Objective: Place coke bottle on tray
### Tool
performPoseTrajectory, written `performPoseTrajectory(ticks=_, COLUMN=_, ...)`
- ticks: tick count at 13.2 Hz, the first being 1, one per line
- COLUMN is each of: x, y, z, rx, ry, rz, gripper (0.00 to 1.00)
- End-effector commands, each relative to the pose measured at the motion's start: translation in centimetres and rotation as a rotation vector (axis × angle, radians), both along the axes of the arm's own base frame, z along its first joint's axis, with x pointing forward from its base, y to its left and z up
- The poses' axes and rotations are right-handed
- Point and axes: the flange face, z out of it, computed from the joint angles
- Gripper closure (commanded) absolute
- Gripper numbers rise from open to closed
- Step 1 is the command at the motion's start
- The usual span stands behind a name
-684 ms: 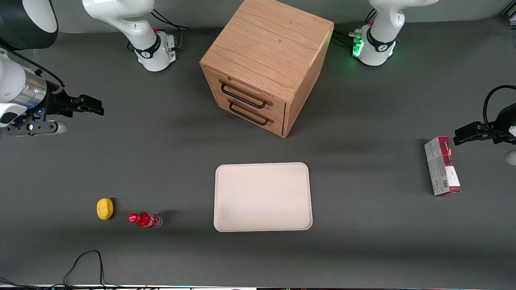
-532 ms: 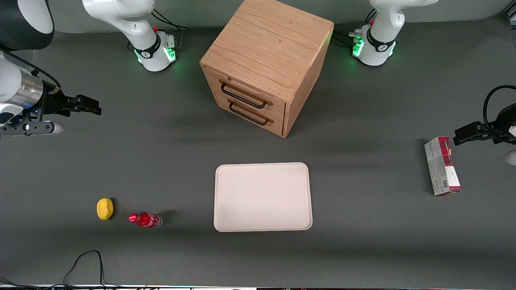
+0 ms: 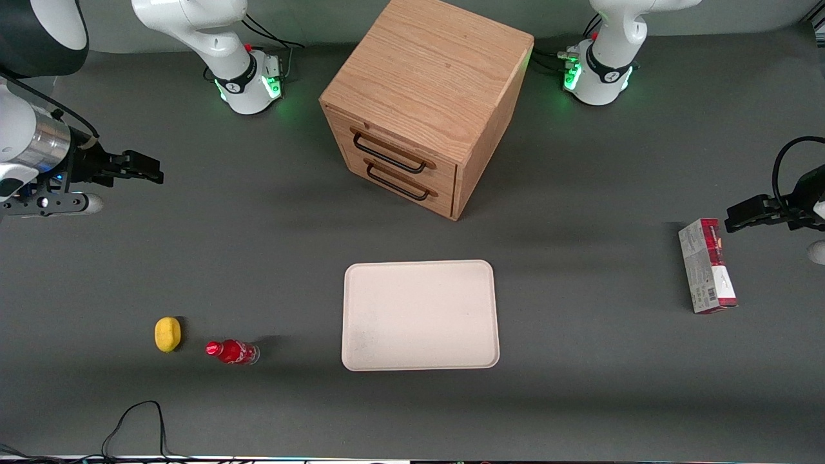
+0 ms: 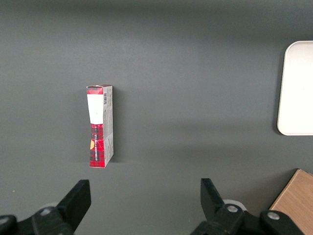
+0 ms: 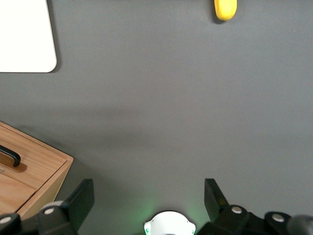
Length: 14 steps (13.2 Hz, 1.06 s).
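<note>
PROGRESS: not started | coke bottle (image 3: 232,352) apparently lying on table, well apart from bare tray (image 3: 420,315) | gripper (image 3: 143,167) raised near working-arm end, fingers spread, empty | REMAINING: reach, grasp, transfer.

We take gripper (image 3: 155,173), above table (image 3: 258,245) at working arm's end, as reference. Yellow lemon-like object (image 3: 167,334) lies nearer front camera than gripper. Wooden two-drawer cabinet (image 3: 425,103) stands well apart, toward parked arm's end. We note red-and-grey carton (image 3: 707,265) farthest off that way.

Grey table (image 3: 580,386), tray (image 3: 420,315), coke bottle (image 3: 232,352), cabinet (image 3: 422,103)
</note>
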Motion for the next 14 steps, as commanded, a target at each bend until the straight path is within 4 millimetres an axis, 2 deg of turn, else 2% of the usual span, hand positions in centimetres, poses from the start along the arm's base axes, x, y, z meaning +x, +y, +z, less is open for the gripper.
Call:
performPoseTrajectory(ticks=1, x=0.7, y=0.9, z=0.6, rx=0.018, ry=-0.003, rz=0.021, gripper=0.0)
performPoseTrajectory(ticks=6, x=1.0, y=1.0, z=0.6, rx=0.016, ry=-0.006, rz=0.031, gripper=0.0)
performPoseTrajectory(ticks=9, x=2.9, y=1.3, z=-0.5, rx=0.017, ry=0.004, rz=0.032, gripper=0.0)
performPoseTrajectory(ticks=10, x=3.7, y=1.3, z=-0.3, rx=0.017, ry=-0.006, rz=0.031, gripper=0.0)
performPoseTrajectory(ticks=12, x=6.9, y=1.6, z=-0.8, rx=0.016, ry=-0.025, rz=0.028, gripper=0.0)
performPoseTrajectory(ticks=14, x=10.3, y=1.9, z=-3.5, rx=0.004, ry=-0.015, rz=0.025, gripper=0.0)
